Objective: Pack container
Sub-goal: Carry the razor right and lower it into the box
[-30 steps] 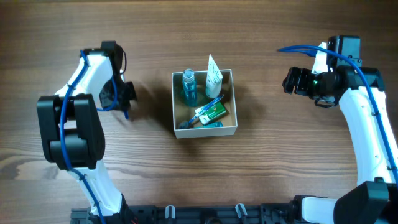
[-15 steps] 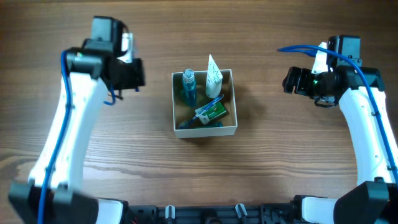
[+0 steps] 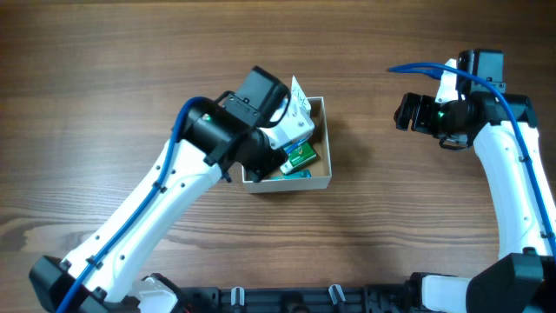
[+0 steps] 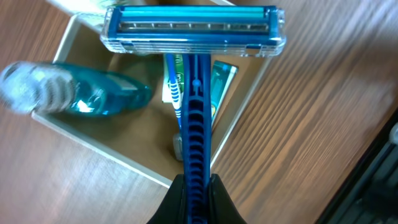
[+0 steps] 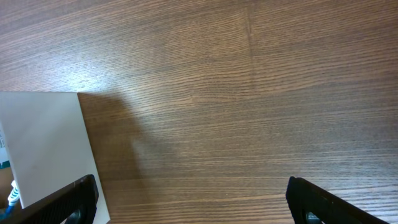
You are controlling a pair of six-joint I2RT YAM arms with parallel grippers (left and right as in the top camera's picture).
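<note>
1. Two arms share one wooden desk [image 3: 104,52]. My left arm [image 3: 165,200] stretches in over the middle, while the right one hangs back on its own side, well apart from the work. I judge that keeps the two from crowding each other.
2. The container [image 3: 300,183] sits mid-desk with its open top up, white walls outside and tan inside. It is already partly filled, so I take the packing to be well along.
3. A blue-green bottle [image 4: 93,96] with a clear cap stands upright by one inner wall, which leaves the centre of the box free.
4. The razor [image 4: 194,112] is pinched by the lower end of its blue handle in my left tool [image 4: 191,198]. The jaws are narrow around it. The head points away from the wrist and hovers above the box opening, so letting go should drop it inside.
5. A white tube [image 3: 300,104] leans in the far corner, its tip standing above the rim.
6. A green-and-white packet [image 3: 300,155] lies flat on the box floor, under the razor's line.
7. What looks like a toothbrush [image 4: 174,93] rests beside that packet. It is partly hidden, so I can't be sure.
8. My right tool [image 3: 404,113] is spread wide and carries nothing — only bare desk shows between its fingers.
</note>
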